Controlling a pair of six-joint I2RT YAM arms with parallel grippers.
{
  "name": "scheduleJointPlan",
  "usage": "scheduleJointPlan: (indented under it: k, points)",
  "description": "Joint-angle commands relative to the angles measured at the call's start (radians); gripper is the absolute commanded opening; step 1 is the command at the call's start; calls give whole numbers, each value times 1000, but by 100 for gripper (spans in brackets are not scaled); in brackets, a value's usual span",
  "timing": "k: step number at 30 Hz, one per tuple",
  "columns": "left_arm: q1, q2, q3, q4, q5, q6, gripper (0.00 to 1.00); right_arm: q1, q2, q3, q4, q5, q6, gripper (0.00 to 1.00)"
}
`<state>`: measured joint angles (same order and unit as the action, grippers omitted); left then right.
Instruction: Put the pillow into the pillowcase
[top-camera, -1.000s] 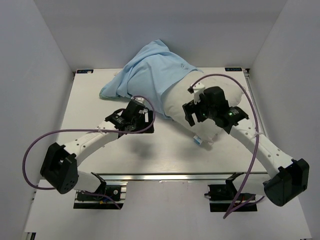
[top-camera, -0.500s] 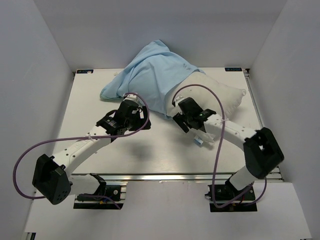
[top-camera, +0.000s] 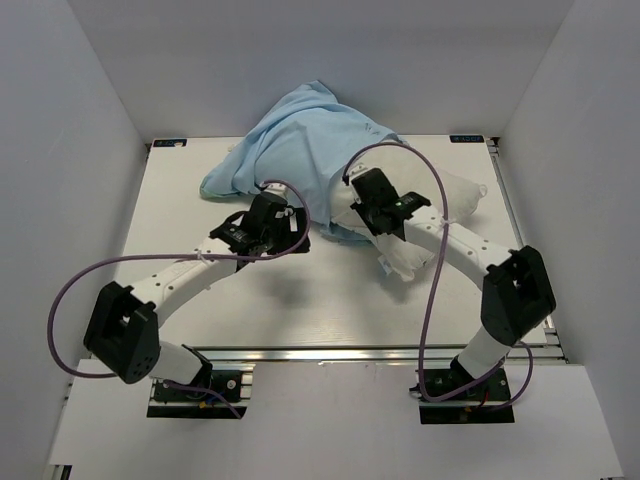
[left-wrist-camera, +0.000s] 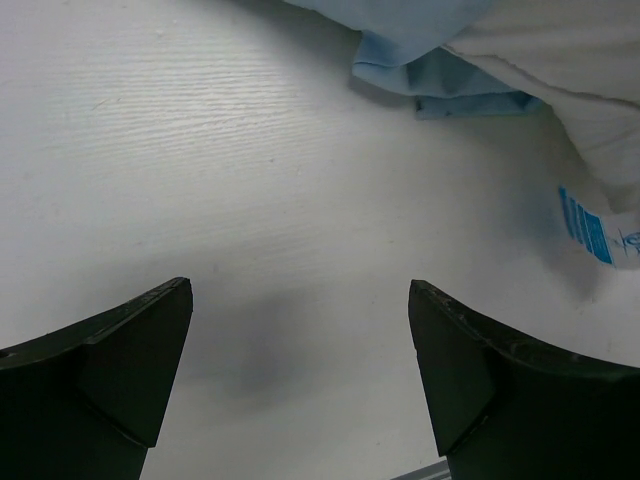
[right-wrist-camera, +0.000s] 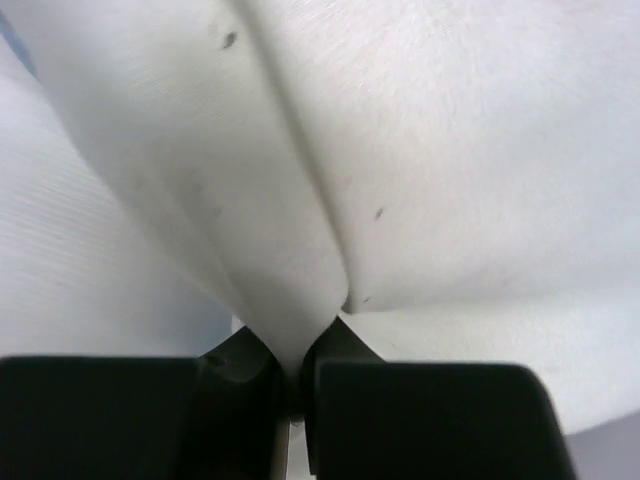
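the pillowcase (top-camera: 300, 150) lies crumpled at the far middle of the bench (top-camera: 200, 190), with its plain light blue face up, and one side rises against the back wall. the left part of the pillow (top-camera: 455, 200) is covered by this cloth (if it is really inside the bag or only under it, i cannot tell). the rest of the white pillow sticks out to the right. its long axis runs across the bench, from the middle toward the far right corner.

in the left wrist view a small blue tag (left-wrist-camera: 585, 225) hangs at a pillow corner above the bench, beside a folded edge of the pillowcase.

the right end effector (top-camera: 362, 205) is pressed together and pinches a fold of the pillow fabric, close to the edge of the case. the left end effector (top-camera: 285, 225) is spread wide and holds nothing, just beside the near edge of the case. purple cables (top-camera: 70, 300) loop over both arms.
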<state>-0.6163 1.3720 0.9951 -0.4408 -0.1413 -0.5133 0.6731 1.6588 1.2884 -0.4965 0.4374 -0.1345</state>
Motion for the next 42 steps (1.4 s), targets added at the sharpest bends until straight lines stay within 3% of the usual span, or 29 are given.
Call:
scheduleJointPlan:
  k: [1, 10, 15, 23, 25, 26, 27, 29, 30, 32, 37, 39, 42]
  points:
    - [6, 38, 63, 83, 66, 27, 98, 3, -97, 100, 38, -114, 45, 0]
    - [16, 226, 158, 232, 51, 24, 98, 2, -123, 198, -24, -169, 78, 0]
    - [29, 335, 255, 156, -7, 10, 98, -12, -142, 218, -5, -189, 102, 0]
    - [29, 364, 208, 189, 2, -5, 98, -33, -146, 252, 29, -264, 127, 0]
    - [29, 377, 227, 185, 20, -5, 79, -35, -146, 252, 42, -256, 165, 0]
    - [29, 383, 235, 185, 54, -4, 64, -36, -146, 249, 58, -259, 173, 0]
    - [29, 383, 243, 188, 77, -4, 38, -35, -152, 232, 108, -297, 185, 0]
    - [29, 377, 253, 177, 130, -10, 5, -37, -159, 195, 180, -366, 182, 0]
    - [29, 357, 261, 168, 197, -11, 0, -35, -162, 146, 226, -403, 181, 0]
    - [29, 317, 269, 133, 262, -19, 0, -35, -174, 94, 317, -494, 190, 0]
    - [9, 21, 209, 119, 393, -54, 0, -30, -237, -171, 864, -713, 194, 0]
    - [0, -45, 238, 93, 443, -48, 0, 3, -220, -245, 1124, -732, 165, 0]
    - [-6, -111, 342, 4, 534, -45, 0, 81, -110, -311, 1379, -611, 97, 0]
